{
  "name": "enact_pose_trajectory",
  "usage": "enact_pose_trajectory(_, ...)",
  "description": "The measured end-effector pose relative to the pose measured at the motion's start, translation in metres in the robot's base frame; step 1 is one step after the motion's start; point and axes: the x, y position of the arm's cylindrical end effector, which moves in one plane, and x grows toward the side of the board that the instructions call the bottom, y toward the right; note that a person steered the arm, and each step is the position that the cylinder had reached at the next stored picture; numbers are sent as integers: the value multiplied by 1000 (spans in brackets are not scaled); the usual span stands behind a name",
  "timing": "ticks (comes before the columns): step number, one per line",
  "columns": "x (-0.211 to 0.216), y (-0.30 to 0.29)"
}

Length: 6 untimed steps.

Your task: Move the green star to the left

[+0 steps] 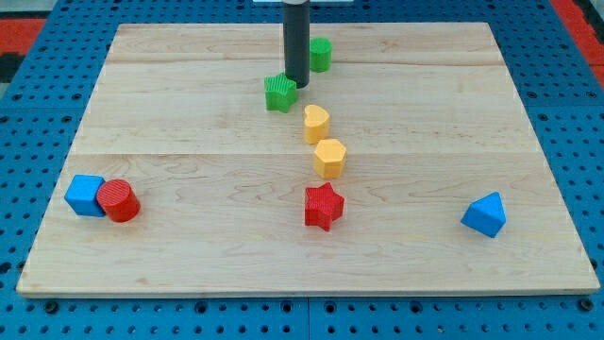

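Note:
The green star [279, 93] lies near the top middle of the wooden board [189, 123]. My tip [296, 82] is at the end of the dark rod and stands right against the star's upper right side. A second green block [320, 54], roughly cylindrical, sits just to the right of the rod, a little higher in the view.
A yellow rounded block [316, 124] and a yellow hexagonal block [330, 158] lie below the star, with a red star [324, 206] beneath them. A blue cube [86, 195] and red cylinder [120, 200] touch at the lower left. A blue triangular block [485, 214] is at the lower right.

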Motion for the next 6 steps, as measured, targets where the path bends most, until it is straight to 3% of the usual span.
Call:
enact_pose_trajectory(4,-1,-10)
enact_pose_trajectory(6,-41,-16)
